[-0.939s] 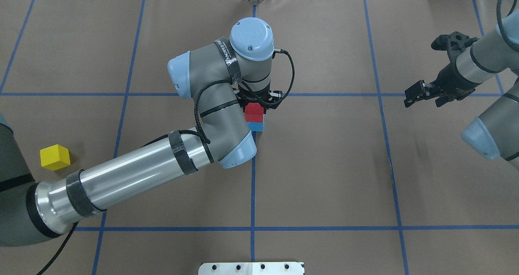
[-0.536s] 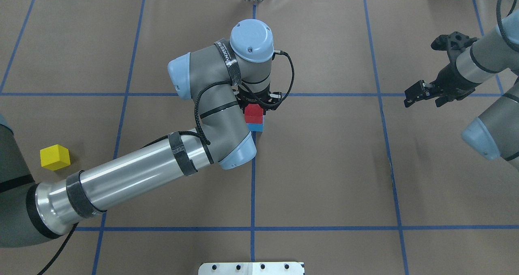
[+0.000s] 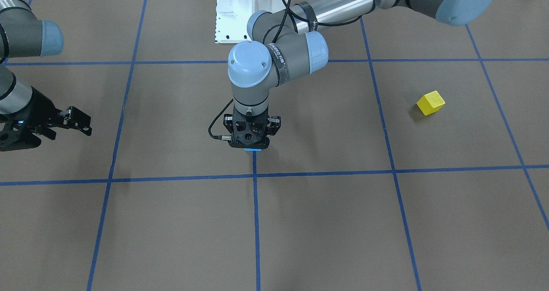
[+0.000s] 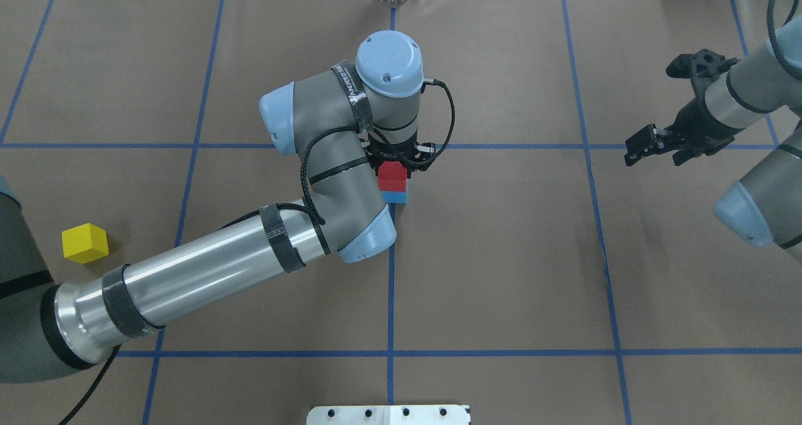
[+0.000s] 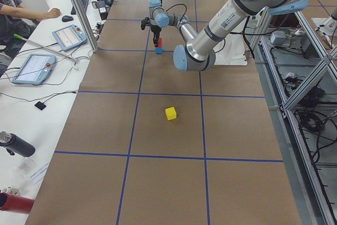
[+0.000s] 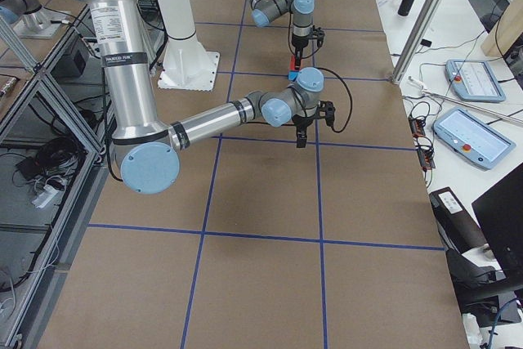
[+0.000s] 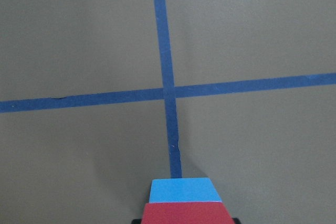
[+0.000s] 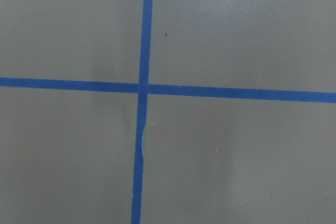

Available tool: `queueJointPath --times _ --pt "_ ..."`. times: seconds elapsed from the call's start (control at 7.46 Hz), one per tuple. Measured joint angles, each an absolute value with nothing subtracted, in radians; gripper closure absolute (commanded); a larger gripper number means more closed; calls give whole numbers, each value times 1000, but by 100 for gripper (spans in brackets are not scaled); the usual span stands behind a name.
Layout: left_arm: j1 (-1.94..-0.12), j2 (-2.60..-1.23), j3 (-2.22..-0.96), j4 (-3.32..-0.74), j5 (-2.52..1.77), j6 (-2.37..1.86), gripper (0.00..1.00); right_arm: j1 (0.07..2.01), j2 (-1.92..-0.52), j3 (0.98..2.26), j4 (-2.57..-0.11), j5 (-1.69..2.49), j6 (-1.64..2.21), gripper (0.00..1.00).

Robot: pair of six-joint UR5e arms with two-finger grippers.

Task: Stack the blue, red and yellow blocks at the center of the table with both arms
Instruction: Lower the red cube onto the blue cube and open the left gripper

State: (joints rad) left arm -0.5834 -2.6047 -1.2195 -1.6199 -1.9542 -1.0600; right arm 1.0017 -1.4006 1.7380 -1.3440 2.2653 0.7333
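Note:
My left gripper [image 4: 393,169] is shut on the red block [image 4: 392,177] at the table's center. It holds the block directly over the blue block [image 4: 395,197], on it or just above; I cannot tell whether they touch. The left wrist view shows the red block [image 7: 186,214] with the blue block [image 7: 184,190] below it, next to a tape crossing. In the front view the gripper [image 3: 250,140] hides the red block and only a sliver of the blue block [image 3: 253,150] shows. The yellow block [image 4: 85,243] lies alone on the robot's far left. My right gripper [image 4: 642,144] is open and empty, far to the right.
The brown table cover carries a grid of blue tape lines [image 4: 391,287]. The white robot base plate [image 4: 388,414] is at the near edge. My left arm's elbow [image 4: 363,237] hangs over the table just short of the stack. The yellow block also shows in the front view [image 3: 430,102].
My left gripper has hardly moved and still holds the red block over the blue block. The right arm and the yellow block have not moved.

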Motion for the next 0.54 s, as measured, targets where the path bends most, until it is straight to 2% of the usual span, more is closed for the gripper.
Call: queueJointPath --times 0.27,0.54 --pt "-580 -2604 -1220 -1621 -1949 -1061 46 1002 -1401 1738 -1344 2266 733 0" --pt "-574 -2602 -1219 -1624 -1937 -1061 34 1002 -1401 1738 -1344 2266 733 0"
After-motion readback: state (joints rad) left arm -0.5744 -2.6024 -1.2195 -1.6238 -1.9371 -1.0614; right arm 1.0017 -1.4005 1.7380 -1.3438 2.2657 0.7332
